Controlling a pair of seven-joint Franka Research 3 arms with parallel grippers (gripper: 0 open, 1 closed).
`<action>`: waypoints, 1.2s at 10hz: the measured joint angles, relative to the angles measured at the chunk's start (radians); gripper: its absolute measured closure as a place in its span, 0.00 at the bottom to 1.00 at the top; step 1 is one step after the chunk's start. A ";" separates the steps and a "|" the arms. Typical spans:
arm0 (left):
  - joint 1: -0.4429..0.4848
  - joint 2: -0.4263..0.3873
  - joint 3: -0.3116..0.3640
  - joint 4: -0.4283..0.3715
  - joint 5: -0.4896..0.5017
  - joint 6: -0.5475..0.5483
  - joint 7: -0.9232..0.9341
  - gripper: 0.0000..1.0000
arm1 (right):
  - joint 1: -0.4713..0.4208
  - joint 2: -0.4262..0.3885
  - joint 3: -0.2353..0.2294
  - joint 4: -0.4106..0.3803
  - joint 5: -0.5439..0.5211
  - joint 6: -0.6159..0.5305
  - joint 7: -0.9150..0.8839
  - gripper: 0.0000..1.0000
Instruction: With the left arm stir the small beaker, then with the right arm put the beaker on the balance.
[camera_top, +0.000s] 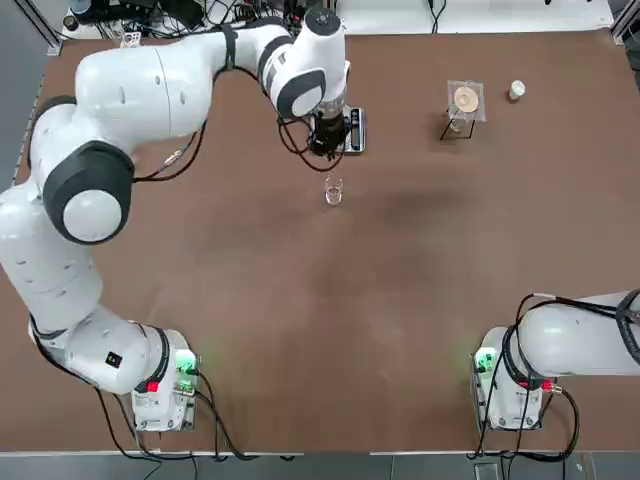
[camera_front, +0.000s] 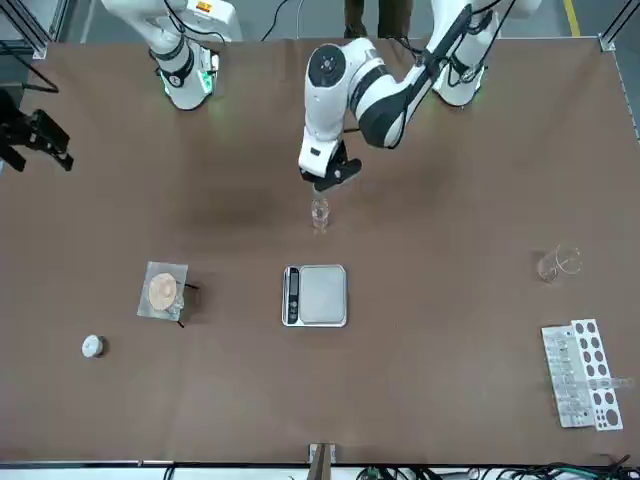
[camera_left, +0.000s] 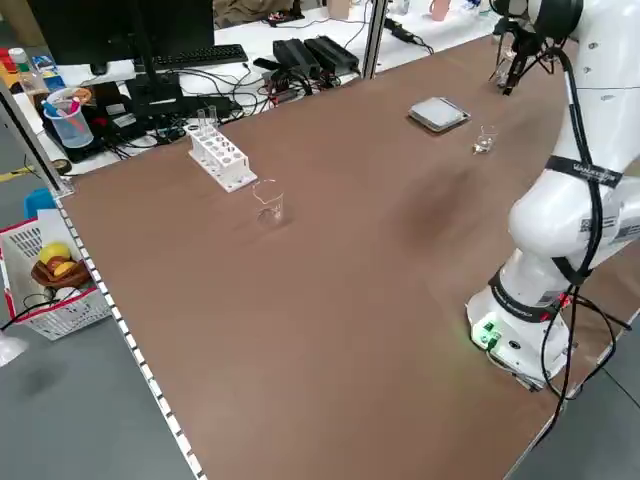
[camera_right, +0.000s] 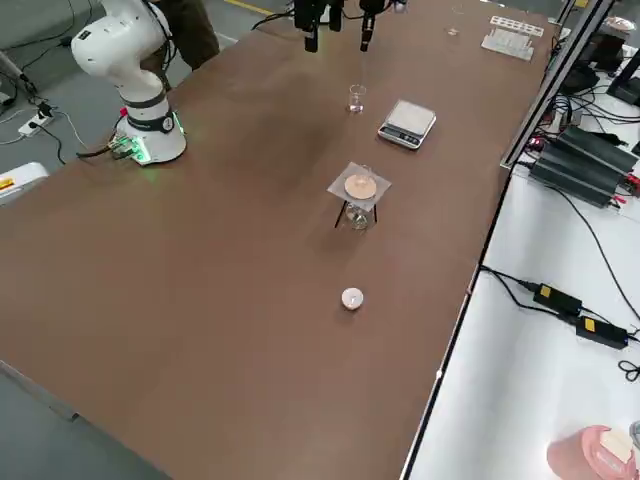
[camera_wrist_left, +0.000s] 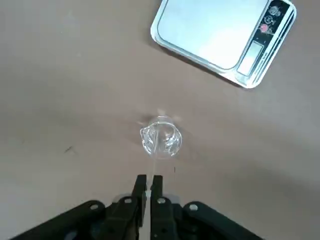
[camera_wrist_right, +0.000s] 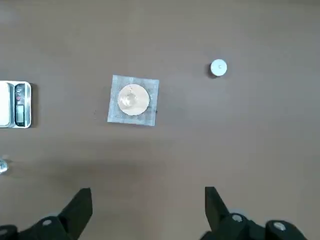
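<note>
The small beaker (camera_top: 333, 190) stands upright on the brown table, just in front of the balance (camera_front: 315, 295). My left gripper (camera_wrist_left: 148, 181) hangs right above the beaker (camera_wrist_left: 160, 137), shut on a thin clear stirring rod (camera_wrist_left: 154, 155) whose lower end reaches into the beaker's mouth. In the top view the left gripper (camera_top: 326, 142) covers part of the balance (camera_top: 354, 130). My right gripper (camera_wrist_right: 146, 200) is open and holds nothing; it is high over the table's right side, far from the beaker (camera_front: 319, 212).
A wire-mesh square on a small tripod (camera_top: 464, 105) and a white cap (camera_top: 516, 90) sit to the right of the balance. A wider glass beaker (camera_front: 558, 263) and a white test-tube rack (camera_front: 582, 372) stand at the far left.
</note>
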 joint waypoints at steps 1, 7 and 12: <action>0.000 -0.001 0.000 0.020 -0.009 -0.027 0.002 0.93 | 0.000 0.000 -0.001 0.000 0.000 -0.003 -0.025 0.00; 0.231 -0.132 -0.002 0.051 -0.101 -0.235 0.275 0.93 | -0.001 0.000 -0.002 -0.001 0.000 -0.008 -0.224 0.00; 0.573 -0.277 -0.001 -0.100 -0.104 -0.337 0.685 0.93 | -0.001 0.003 -0.003 -0.003 0.055 -0.019 -0.542 0.00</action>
